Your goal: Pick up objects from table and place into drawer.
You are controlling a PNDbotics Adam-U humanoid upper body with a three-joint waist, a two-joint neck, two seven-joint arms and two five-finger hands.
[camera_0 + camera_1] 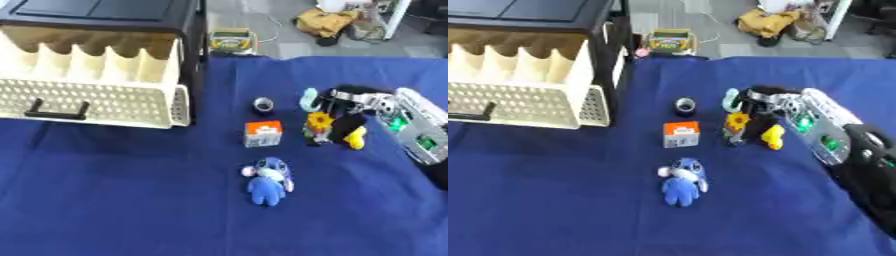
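Fingers of the right hand curl down among crowded toys; the yellow toy and sunflower figure could topple if nudged.

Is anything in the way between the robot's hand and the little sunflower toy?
No. The right hand is already right at the sunflower toy, with nothing between them. A yellow toy sits beside it, under the hand.

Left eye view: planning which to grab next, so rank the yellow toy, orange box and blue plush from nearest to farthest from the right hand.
1. Yellow toy, right beside the right hand.
2. Orange box, to the hand's left, mid-table.
3. Blue plush, near edge, farthest.
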